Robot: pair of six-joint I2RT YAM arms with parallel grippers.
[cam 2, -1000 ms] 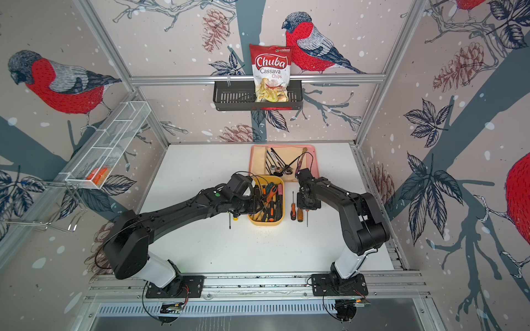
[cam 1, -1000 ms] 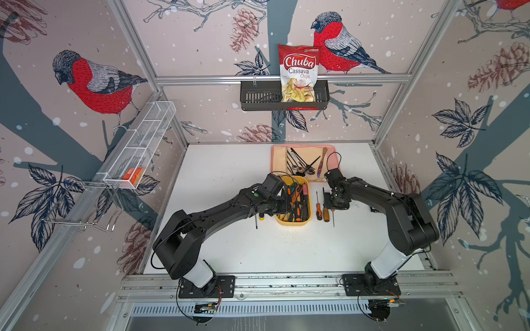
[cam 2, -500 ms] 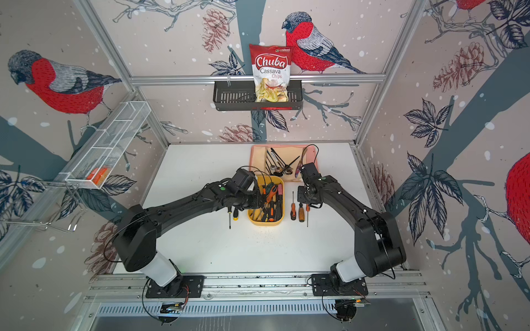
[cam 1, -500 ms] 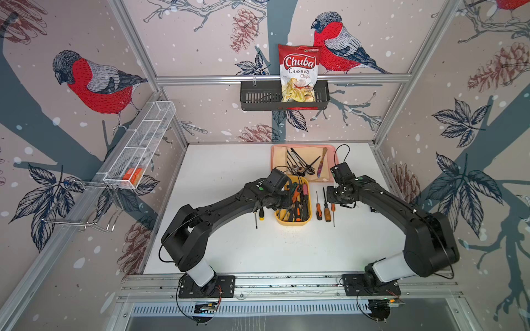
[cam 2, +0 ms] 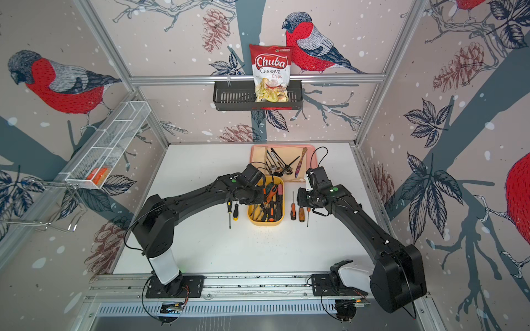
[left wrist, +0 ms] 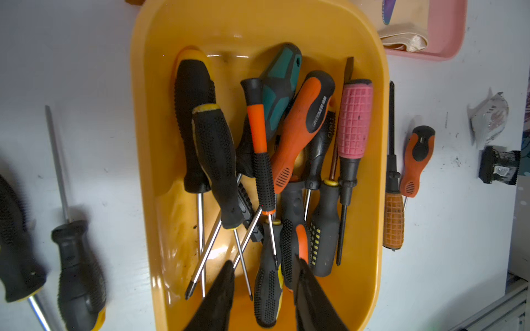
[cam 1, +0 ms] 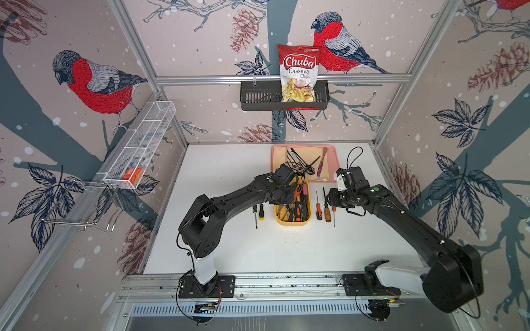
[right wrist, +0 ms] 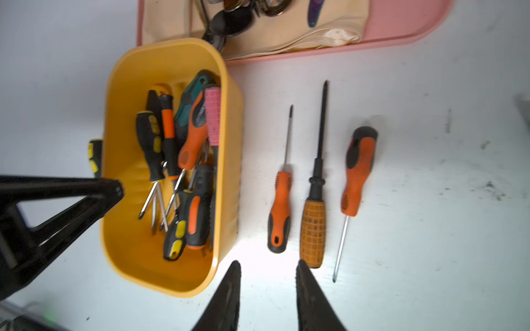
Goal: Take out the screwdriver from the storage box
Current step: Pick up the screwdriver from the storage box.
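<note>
Entry: storage box (left wrist: 258,25), mustard-yellow tub on the white tabletop (cam 1: 229,177); contents: a loose heap of roughly ten screwdrivers, handles and steel shafts crossing one another

Already outside the box: row of three screwdrivers (right wrist: 313,229) flat on the tabletop just beside the box's long wall on the right arm's side; pair of screwdrivers (cam 1: 261,212) beside the opposite long wall

Left gripper (left wrist: 263,265): above the box's end nearest the robot bases; jaws apart, clamped on nothing, straddling from above the black-and-yellow screwdriver (left wrist: 268,292), which lies inside the box at that end

Right gripper (right wrist: 266,265): above bare tabletop just off the box's near corner, close to the handle ends of the row of three; jaws apart, empty

Step in hand, as judged: left arm's pick of the black-and-yellow screwdriver from the heap

Handling notes, as judged:
- lower with the jaws square across the handle's width, one on each side; close on the middle of the grip, not the tapered end
- orange-and-black handle (left wrist: 292,217) lies touching it on one side; keep that jaw between the two handles, or both may come up together
- slim orange-and-black driver (left wrist: 259,137) rests its blade over the target's handle; lift slowly and straight up so it slides off rather than flicks out
- crossed shafts beside the other jaw may snag; clear the box wall before moving sideways
</note>
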